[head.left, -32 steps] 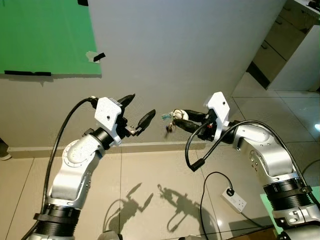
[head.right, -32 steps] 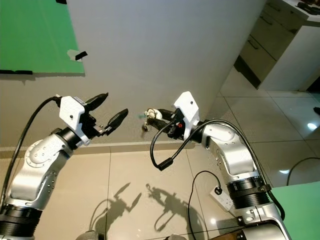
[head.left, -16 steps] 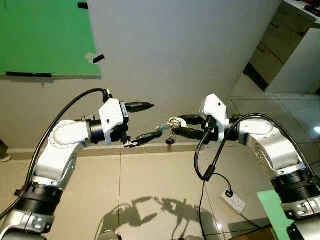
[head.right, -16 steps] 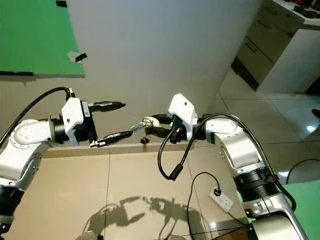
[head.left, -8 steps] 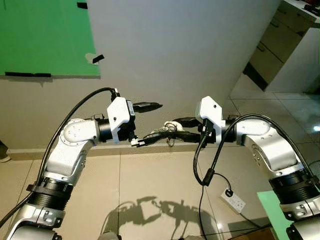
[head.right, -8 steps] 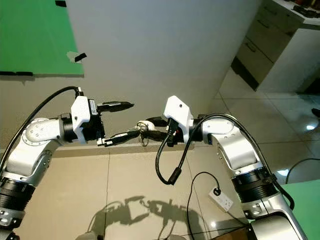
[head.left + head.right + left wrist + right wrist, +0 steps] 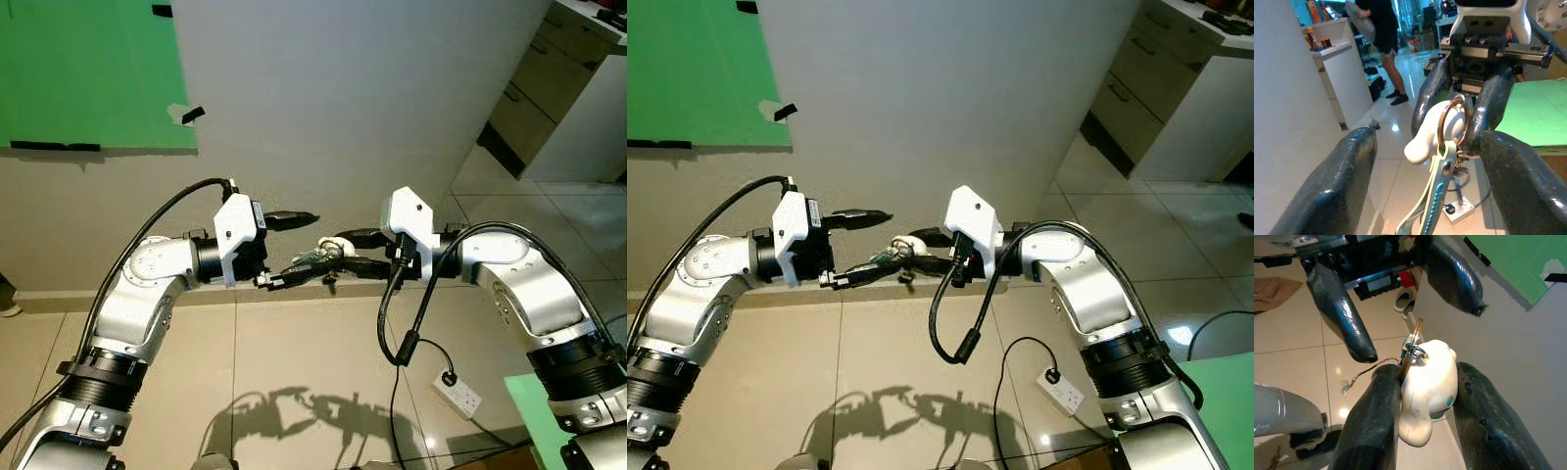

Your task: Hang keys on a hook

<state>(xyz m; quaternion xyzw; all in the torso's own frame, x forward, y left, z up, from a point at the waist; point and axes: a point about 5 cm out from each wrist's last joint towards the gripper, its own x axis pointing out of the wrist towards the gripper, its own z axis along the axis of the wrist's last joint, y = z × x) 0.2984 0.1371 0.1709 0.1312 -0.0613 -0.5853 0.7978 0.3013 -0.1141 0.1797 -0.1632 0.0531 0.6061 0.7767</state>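
1. Left eye view: both arms meet at frame centre, in front of a grey wall [image 7: 372, 108]. The right gripper [image 7: 340, 252] comes in from the right, its fingers clamped on the keys [image 7: 328, 255], a bunch with a white figure charm. The left gripper [image 7: 294, 245] comes in from the left with fingers spread; its lower finger tip lies against the bunch, its upper finger sits above it. A green sheet [image 7: 88, 73] fills the upper left, with black tape at its edges. A white power strip [image 7: 458, 394] lies on the tiled floor at lower right, and white cabinets [image 7: 578, 88] stand at upper right.

2. Right eye view: same scene. The keys [image 7: 898, 257] hang between the two grippers at centre. Shadows of the arms fall on the floor [image 7: 892, 411] below.

3. Left wrist view: the right gripper [image 7: 1462, 125] faces the camera, pinching the white charm [image 7: 1442, 132] and a copper-coloured key ring [image 7: 1452, 122]. A pale green tag [image 7: 1430, 205] hangs from the ring, down the middle of the frame. The left gripper's own fingers [image 7: 1332, 191] stand apart on either side of the bunch. A person's legs [image 7: 1391, 73] show at the upper left, near a white table [image 7: 1337, 73].

4. Right wrist view: the charm [image 7: 1427, 387] is squeezed between the right gripper's fingers [image 7: 1371, 421] at centre. The ring [image 7: 1413, 350] sits at its top. The left gripper's fingers [image 7: 1342, 313] stand apart beyond it.
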